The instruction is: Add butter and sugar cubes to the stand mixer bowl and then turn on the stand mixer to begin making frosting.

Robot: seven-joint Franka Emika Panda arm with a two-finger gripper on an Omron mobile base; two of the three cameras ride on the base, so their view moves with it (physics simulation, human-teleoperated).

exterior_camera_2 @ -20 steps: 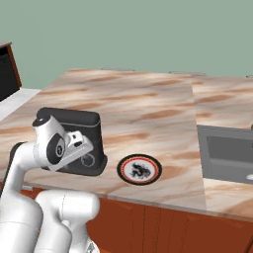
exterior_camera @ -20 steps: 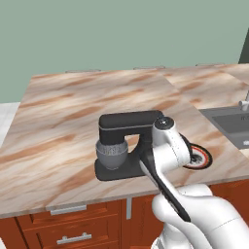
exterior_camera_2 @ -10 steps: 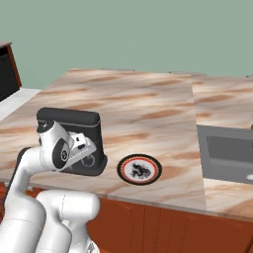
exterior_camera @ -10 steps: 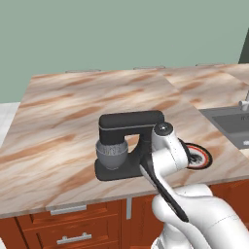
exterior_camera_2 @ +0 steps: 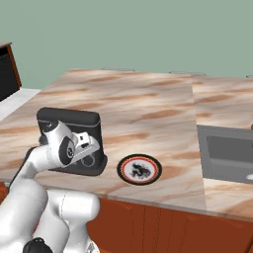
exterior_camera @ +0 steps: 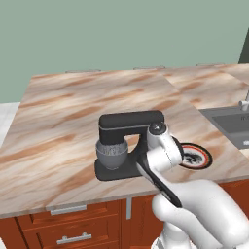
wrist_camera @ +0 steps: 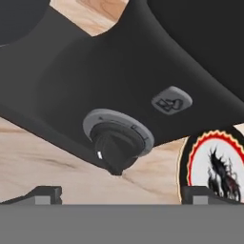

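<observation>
The black stand mixer (exterior_camera: 127, 127) stands near the counter's front edge, with the grey stand mixer bowl (exterior_camera: 112, 152) under its head. My gripper (wrist_camera: 123, 195) is open and empty, right in front of the mixer's column (exterior_camera_2: 97, 132). The round dial (wrist_camera: 117, 141) on the column lies between and just beyond my two fingertips (wrist_camera: 45, 194). What is inside the bowl is hidden by the mixer's head. The butter and the sugar cubes are out of view.
A round dark plate with a red rim (exterior_camera: 195, 156) (exterior_camera_2: 140, 168) (wrist_camera: 215, 164) lies on the counter just right of the mixer. A sink (exterior_camera: 229, 122) (exterior_camera_2: 228, 154) is set into the counter farther right. Wooden drawers (exterior_camera: 68, 228) run below the counter's edge.
My hand has turned and closed in a little on the mixer's column. The jaws have stayed open, and the mixer and plate have not moved.
</observation>
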